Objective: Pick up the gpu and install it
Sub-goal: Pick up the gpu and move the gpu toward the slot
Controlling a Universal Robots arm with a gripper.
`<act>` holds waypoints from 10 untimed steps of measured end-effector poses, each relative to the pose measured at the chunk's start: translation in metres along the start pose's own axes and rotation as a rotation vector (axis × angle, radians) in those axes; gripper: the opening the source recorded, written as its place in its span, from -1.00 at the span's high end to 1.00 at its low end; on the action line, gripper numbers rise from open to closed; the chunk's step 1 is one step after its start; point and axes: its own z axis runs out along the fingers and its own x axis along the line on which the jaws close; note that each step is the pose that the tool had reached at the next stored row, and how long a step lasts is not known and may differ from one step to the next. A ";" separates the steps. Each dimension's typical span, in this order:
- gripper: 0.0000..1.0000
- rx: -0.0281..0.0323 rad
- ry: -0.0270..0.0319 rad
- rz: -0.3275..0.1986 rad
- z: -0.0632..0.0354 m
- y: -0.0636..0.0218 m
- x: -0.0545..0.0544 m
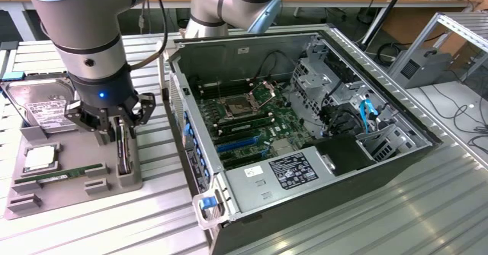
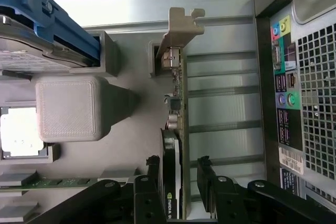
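hand (image 1: 116,132): spread, astride the gpu (image 1: 122,152), not pinching. gpu: on edge in the grey tray (image 1: 114,182), exterior view 9 o'clock of the open computer case (image 1: 305,123); upright, likely so both faces can be gripped.

The gpu (image 2: 176,124) shows a matt green circuit-board edge, a glossy black plastic shroud and a dull silver metal bracket; the hand (image 2: 178,163) is matt black, its finger pads ridged; the tray (image 2: 68,108) is pale grey plastic, matt, with a fine printed grain; the table (image 2: 226,3) is bright ribbed metal with a soft sheen; the computer case (image 2: 320,77) is grey perforated sheet metal; the arm (image 1: 84,15) has a smooth, satin silver shell.
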 end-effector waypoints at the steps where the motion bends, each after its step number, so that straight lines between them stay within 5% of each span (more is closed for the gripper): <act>1: 0.16 -0.0001 -0.0001 0.000 0.0010 -0.0001 0.000; 10: 0.16 -0.0001 -0.0001 0.000 0.0080 -0.0004 0.001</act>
